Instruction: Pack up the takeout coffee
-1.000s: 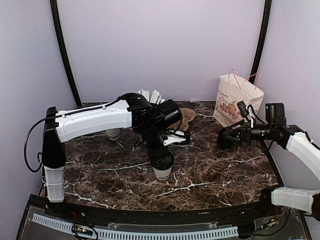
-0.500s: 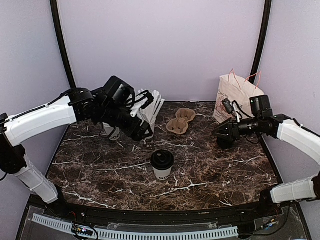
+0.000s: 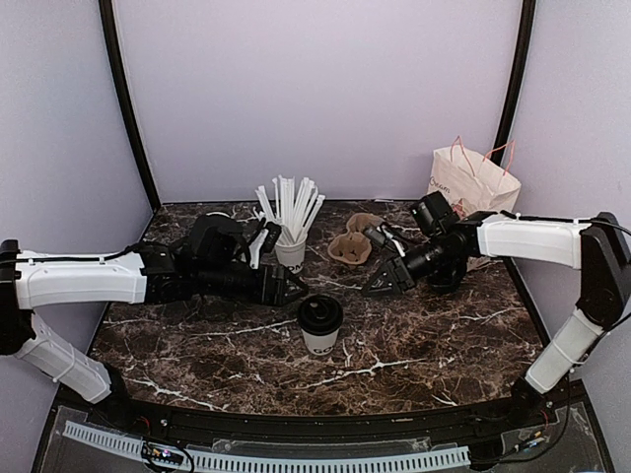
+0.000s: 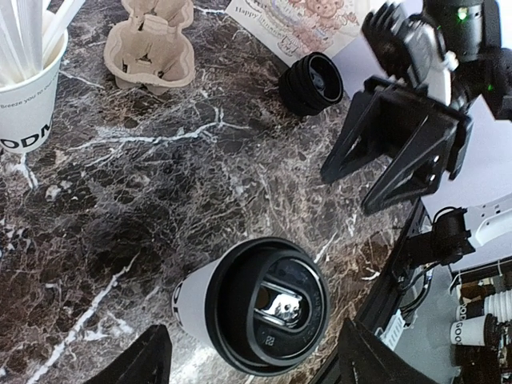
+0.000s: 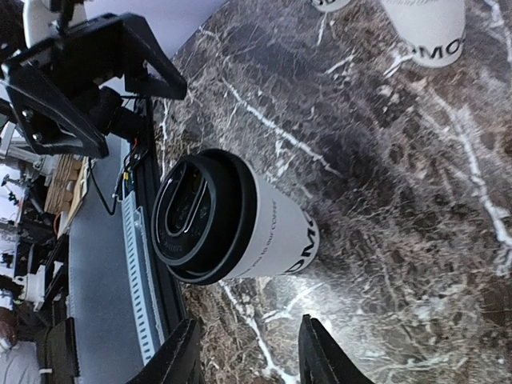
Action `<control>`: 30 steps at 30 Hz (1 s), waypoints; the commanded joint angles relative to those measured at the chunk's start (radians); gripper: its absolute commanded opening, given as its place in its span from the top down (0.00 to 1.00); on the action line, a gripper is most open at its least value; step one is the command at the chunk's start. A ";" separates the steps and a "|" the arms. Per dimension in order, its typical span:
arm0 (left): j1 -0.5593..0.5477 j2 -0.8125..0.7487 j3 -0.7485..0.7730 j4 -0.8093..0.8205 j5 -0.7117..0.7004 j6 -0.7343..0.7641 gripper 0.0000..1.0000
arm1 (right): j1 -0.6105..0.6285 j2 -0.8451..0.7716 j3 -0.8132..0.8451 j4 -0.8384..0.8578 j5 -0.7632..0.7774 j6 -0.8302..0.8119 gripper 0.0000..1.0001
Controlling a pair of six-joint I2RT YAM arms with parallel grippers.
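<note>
The takeout coffee [image 3: 320, 323], a white paper cup with dark lettering and a black lid, stands upright at the middle front of the marble table [image 3: 444, 340]. It also shows in the left wrist view [image 4: 256, 308] and the right wrist view [image 5: 232, 220]. My left gripper [image 3: 286, 288] is open and empty, over the table just left of and behind the cup; its fingers [image 4: 144, 360] point toward the lid. My right gripper [image 3: 380, 281] is open and empty, just right of and behind the cup, apart from it.
A white cup full of straws [image 3: 289, 246] stands behind the left gripper. A brown cardboard cup carrier [image 3: 353, 244] lies behind the right gripper. A printed paper bag [image 3: 471, 192] stands at the back right. A black ridged round object [image 4: 312, 80] lies near the bag.
My left arm left the coffee cup, swung back left, then came toward it again. My right arm moved left from the bag to beside the cup. The cup stayed put.
</note>
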 commanded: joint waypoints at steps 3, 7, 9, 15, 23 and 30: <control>-0.001 0.022 -0.039 0.161 0.054 -0.088 0.28 | 0.057 0.102 0.068 -0.028 -0.068 0.033 0.58; -0.001 0.069 -0.025 0.160 0.083 -0.071 0.29 | 0.069 0.133 0.078 -0.024 -0.116 0.061 0.59; -0.001 0.087 -0.017 0.159 0.089 -0.064 0.29 | 0.077 0.146 0.078 -0.031 -0.134 0.064 0.58; 0.001 0.130 0.001 0.163 0.089 -0.055 0.30 | 0.093 0.182 0.103 -0.044 -0.148 0.064 0.56; 0.000 0.173 -0.017 0.142 0.086 -0.085 0.35 | 0.110 0.252 0.150 -0.084 -0.173 0.047 0.56; -0.001 0.199 -0.065 0.121 0.099 -0.098 0.39 | 0.113 0.286 0.153 -0.090 -0.137 0.050 0.56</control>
